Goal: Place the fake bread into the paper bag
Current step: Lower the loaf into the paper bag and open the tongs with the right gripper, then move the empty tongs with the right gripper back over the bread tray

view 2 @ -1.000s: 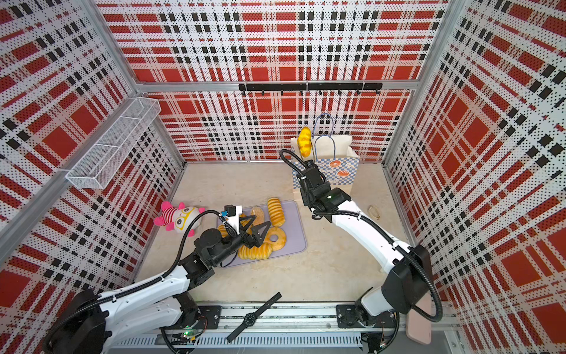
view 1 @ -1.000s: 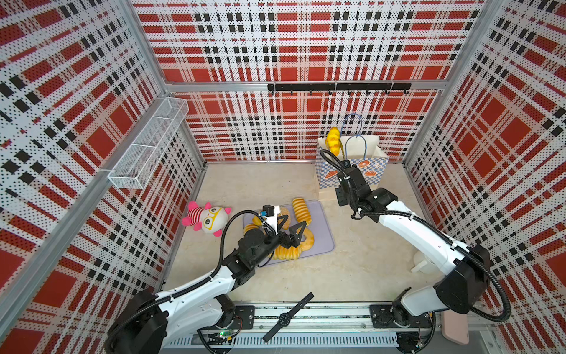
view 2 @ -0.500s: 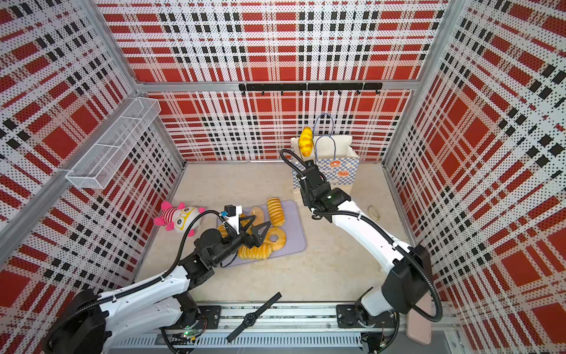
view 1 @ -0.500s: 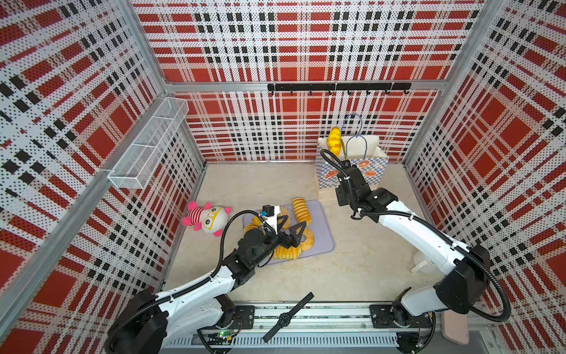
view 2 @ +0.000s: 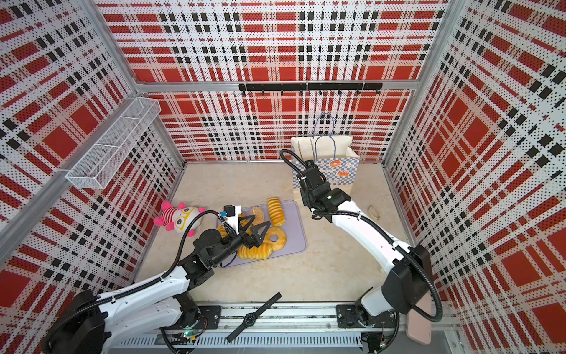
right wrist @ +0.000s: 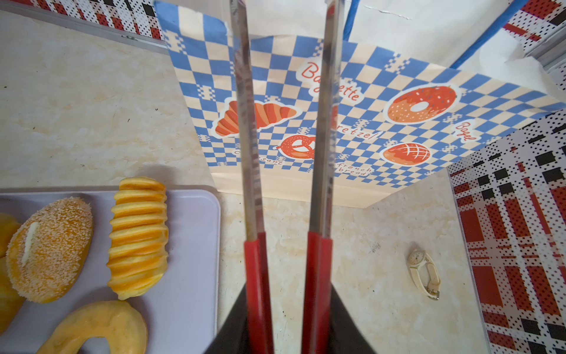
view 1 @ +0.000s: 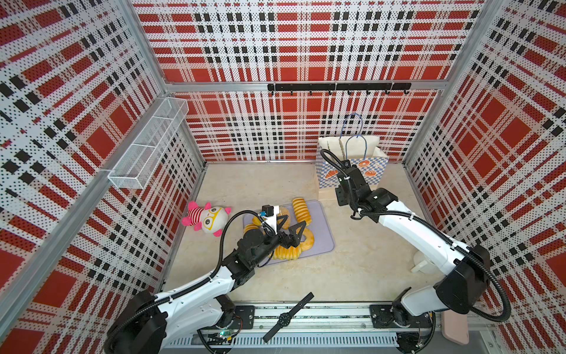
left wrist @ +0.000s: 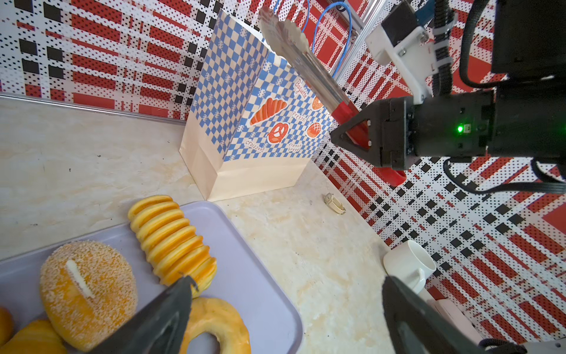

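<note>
left gripper (view 1: 293, 222): wide, above tray (right wrist: 196, 245) | right gripper (left wrist: 355, 135): clamps tongs (left wrist: 306, 61), tips seem empty, by paper bag (right wrist: 367, 101) | ridged loaf (right wrist: 137, 236): beside left gripper, axis about parallel to tongs

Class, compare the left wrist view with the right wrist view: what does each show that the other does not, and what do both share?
Left wrist only: the white cup, and the right gripper seen from outside, shut on the tongs at their red handles. Right wrist only: both tong arms side by side with a gap between, and the bag's Bagel label. Shared: the paper bag, the lilac tray, the ridged loaf, the seeded bun, the ring doughnut, the small watch.
</note>
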Available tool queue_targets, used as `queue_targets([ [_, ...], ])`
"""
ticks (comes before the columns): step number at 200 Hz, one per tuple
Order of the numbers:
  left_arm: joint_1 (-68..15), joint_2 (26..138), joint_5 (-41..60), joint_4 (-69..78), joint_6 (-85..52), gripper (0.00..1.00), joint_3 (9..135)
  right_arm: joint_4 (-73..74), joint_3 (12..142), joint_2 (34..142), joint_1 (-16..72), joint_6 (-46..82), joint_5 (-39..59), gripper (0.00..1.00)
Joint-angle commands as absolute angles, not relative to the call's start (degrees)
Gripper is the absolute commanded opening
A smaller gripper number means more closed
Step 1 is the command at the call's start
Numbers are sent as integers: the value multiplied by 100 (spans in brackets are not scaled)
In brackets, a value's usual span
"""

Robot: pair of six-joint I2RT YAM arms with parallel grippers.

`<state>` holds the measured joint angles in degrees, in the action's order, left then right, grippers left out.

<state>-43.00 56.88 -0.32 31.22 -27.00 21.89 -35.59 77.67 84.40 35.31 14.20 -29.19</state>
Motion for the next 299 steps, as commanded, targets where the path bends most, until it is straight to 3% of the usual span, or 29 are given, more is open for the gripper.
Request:
queue_targets([
  [1, -4229, 5618, -156, 3226, -2772, 98, 2124, -3167, 7649, 8008, 3507, 1331, -2680, 28],
  [49, -4087, 5559, -301, 3165, -2905, 98, 2076, -2882, 7412, 7291, 3507, 1327, -2067, 24],
  [119, -3883, 5734, -747, 2567, -3225, 98, 2250, -3544, 6625, 6391, 3685, 1469, -161, 26],
  [187, -3814, 6066, -597, 2278, -3446, 98, 2441, -4173, 5576, 6304, 3859, 1951, 249, 28],
  [299, -3771, 6288, -510, 2268, -3417, 98, 2496, -4396, 5644, 6892, 3938, 1784, 443, 35],
])
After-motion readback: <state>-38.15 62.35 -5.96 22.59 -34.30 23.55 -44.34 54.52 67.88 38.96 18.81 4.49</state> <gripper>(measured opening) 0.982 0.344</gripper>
